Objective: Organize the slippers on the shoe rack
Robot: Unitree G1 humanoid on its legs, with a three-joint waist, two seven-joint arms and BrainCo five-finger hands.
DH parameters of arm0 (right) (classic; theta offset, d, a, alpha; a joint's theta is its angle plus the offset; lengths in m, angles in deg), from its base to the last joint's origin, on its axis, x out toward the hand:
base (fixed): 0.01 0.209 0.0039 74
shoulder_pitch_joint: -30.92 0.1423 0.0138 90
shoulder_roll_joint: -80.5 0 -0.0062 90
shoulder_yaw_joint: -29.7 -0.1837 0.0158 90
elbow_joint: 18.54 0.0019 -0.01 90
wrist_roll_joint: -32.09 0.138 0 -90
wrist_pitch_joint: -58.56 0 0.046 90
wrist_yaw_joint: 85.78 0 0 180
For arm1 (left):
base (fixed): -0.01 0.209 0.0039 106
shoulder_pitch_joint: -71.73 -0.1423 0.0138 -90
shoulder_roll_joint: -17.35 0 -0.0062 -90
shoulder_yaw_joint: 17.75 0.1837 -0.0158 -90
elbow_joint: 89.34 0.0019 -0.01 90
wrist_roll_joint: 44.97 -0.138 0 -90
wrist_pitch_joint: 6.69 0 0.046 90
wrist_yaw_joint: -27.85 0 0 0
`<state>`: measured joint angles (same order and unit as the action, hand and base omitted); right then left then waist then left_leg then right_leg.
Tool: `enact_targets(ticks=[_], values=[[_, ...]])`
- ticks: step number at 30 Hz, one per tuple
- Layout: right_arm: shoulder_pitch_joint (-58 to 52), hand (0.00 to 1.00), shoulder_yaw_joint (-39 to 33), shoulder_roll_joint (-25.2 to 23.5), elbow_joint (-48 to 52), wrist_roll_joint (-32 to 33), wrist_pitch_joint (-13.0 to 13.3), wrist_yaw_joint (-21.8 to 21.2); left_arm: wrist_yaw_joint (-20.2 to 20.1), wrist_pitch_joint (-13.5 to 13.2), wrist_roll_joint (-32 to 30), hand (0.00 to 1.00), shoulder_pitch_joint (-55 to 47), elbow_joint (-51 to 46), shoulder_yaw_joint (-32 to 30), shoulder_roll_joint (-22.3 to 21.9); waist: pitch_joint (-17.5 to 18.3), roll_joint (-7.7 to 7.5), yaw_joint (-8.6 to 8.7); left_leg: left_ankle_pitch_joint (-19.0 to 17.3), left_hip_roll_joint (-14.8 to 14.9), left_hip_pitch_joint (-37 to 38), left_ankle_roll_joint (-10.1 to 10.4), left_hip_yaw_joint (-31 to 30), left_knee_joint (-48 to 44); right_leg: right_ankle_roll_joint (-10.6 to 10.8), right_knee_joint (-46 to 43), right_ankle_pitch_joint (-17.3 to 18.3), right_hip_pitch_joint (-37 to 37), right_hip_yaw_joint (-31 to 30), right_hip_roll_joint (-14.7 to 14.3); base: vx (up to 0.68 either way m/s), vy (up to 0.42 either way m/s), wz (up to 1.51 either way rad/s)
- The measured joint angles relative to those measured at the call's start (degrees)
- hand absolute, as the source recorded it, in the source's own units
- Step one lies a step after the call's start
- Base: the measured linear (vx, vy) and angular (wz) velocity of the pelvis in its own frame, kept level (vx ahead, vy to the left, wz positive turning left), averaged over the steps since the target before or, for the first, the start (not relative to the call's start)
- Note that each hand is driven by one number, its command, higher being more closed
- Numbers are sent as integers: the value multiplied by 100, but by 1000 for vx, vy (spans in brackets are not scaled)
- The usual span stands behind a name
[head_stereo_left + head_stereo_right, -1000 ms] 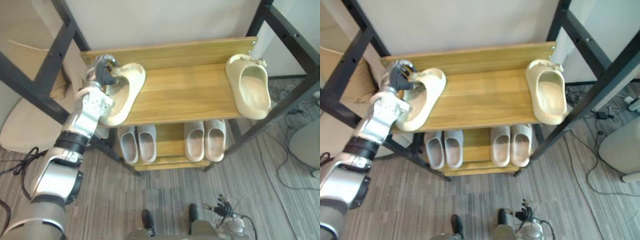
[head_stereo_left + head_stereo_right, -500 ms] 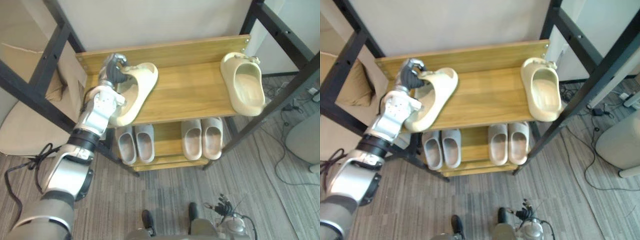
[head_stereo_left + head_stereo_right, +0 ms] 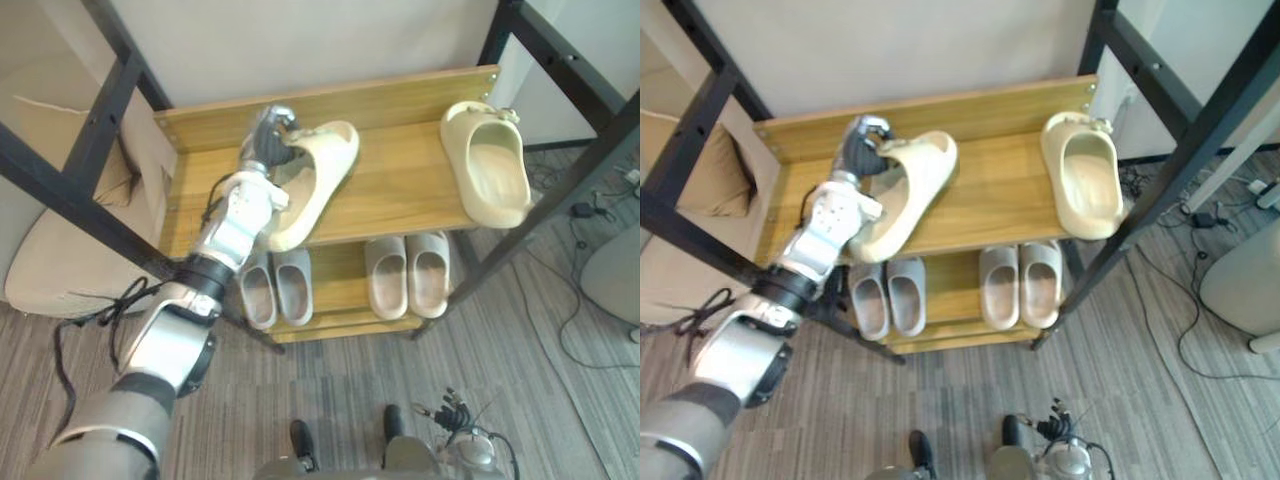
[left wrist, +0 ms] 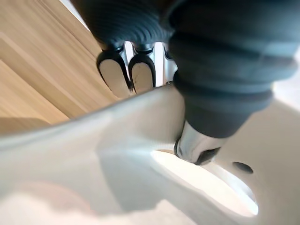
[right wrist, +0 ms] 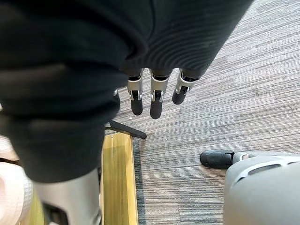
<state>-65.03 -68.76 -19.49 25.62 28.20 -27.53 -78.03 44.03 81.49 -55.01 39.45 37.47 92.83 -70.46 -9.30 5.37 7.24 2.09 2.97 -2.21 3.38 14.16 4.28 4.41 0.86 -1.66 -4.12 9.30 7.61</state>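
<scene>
A cream slipper (image 3: 318, 180) lies slanted on the top wooden shelf (image 3: 400, 190) of the shoe rack, left of centre. My left hand (image 3: 262, 150) is shut on its toe end, fingers and thumb (image 4: 197, 145) pinching the slipper's wall (image 4: 117, 140). The matching cream slipper (image 3: 490, 165) rests at the shelf's right end, toe toward the back board. My right hand (image 5: 154, 93) hangs over the carpet with fingers relaxed and holds nothing.
Two pairs of pale grey slippers (image 3: 275, 285) (image 3: 408, 272) sit side by side on the lower shelf. Black frame bars (image 3: 80, 200) (image 3: 560, 150) cross on both sides of the rack. A beige cushion (image 3: 50, 260) lies at the left. Grey carpet (image 3: 500, 400) spreads in front.
My left hand has carried the cream slipper rightward along the top shelf, from its left end toward the middle. The camera view shifted slightly.
</scene>
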Motion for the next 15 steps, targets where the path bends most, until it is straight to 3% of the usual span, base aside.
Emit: enact_targets(ticks=[5,15], values=[[-104,0,-45,-30,302,20,6,7,35,10,-3,100,298,122,87,-271,-61,91,7,-1,10,-96,-2,82,-58,22,-164,18,-215,-102,23,-26,5,-12],[-445,0,-84,-150,898,182,5,12,121,27,-33,100,815,271,365,-871,-64,95,-45,-5,53,-166,-9,256,-146,36,-564,133,-492,-218,56,-20,0,-6]])
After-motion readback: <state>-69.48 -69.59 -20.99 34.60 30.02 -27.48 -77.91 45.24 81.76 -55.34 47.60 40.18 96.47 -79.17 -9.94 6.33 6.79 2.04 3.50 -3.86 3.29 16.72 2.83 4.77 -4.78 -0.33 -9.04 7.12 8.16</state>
